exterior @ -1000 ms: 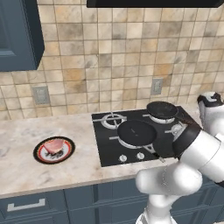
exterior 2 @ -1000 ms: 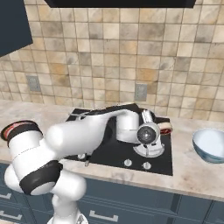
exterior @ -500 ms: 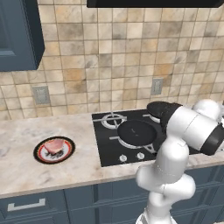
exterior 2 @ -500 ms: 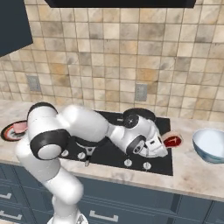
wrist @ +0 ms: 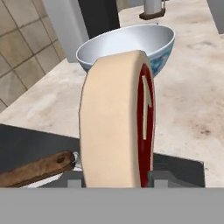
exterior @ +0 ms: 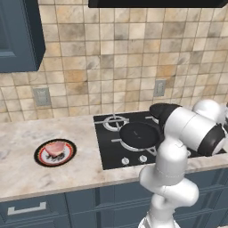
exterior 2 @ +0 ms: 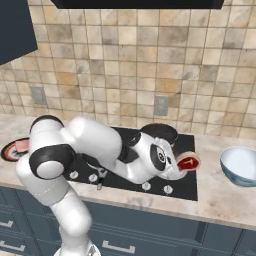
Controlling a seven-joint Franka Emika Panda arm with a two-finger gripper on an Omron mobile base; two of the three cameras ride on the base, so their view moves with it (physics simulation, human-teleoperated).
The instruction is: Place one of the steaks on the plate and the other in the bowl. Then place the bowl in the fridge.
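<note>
My gripper [exterior 2: 184, 165] is shut on one steak [wrist: 118, 122] and holds it on edge over the right end of the black cooktop [exterior 2: 185, 185]. In the hand view the steak's tan rim faces me, its red face is turned right, and the fingertips [wrist: 157, 177] press its two sides. The pale blue-white bowl [wrist: 127, 43] stands just beyond the steak on the marble counter and has nothing in it; the right base view has the bowl [exterior 2: 240, 165] to the right of the gripper. The other steak [exterior: 54, 148] lies on the red-rimmed plate [exterior: 43, 159] left of the cooktop. A tall grey panel [wrist: 65, 22] rises behind the bowl; I cannot tell whether it is the fridge.
Two black frying pans [exterior: 139, 133] [exterior: 161, 109] sit on the cooktop, and a wooden pan handle [wrist: 35, 169] lies below and left of the steak. A small dark-based object [wrist: 153, 11] stands on the counter beyond the bowl. Tiled wall behind, blue drawers below.
The arm still has the steak over the right end of the cooktop, close to the bowl. The grip on the steak is unchanged.
</note>
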